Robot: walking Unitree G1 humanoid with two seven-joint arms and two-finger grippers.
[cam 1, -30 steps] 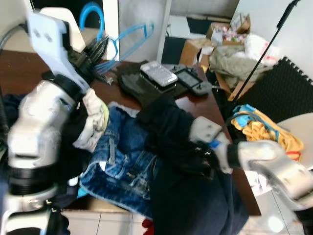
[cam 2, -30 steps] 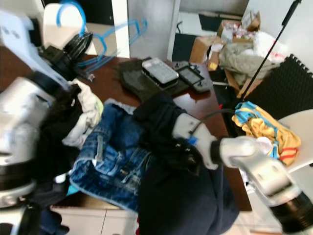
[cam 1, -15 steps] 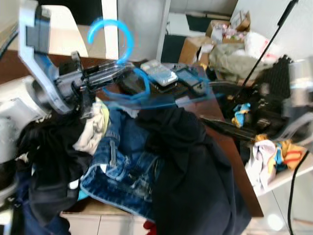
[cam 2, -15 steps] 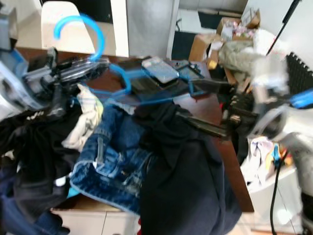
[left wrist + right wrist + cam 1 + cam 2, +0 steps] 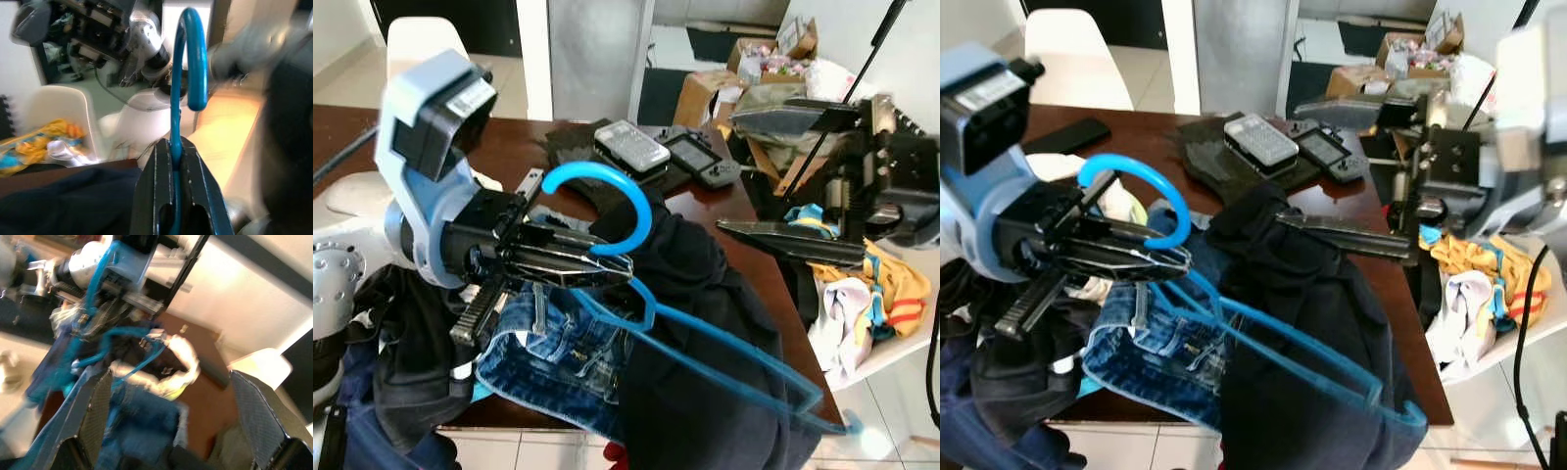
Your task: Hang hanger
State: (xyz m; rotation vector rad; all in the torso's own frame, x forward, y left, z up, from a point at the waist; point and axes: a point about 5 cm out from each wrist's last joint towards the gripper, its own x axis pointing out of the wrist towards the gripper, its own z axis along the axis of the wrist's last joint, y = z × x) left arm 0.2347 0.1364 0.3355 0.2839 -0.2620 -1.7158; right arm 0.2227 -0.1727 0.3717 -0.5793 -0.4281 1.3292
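Blue plastic hanger point(image 5: 636, 294) is sitting clamped at its neck in the left gripper point(image 5: 597, 269), hook up, above the pile of clothes: jeans point(image 5: 558, 348) and a dark garment point(image 5: 705, 333) on the brown tabletop point(image 5: 538, 142). Right gripper point(image 5: 793, 176) is hovering beside it with fingers spread wide, holding nothing. Risks, as judged: the hanger's lower bar is trailing over the dark garment and could be snagging it and dragging clothes off the edge; the narrow clamp on the neck may be letting the hanger swivel; the open right gripper could be knocking the frame
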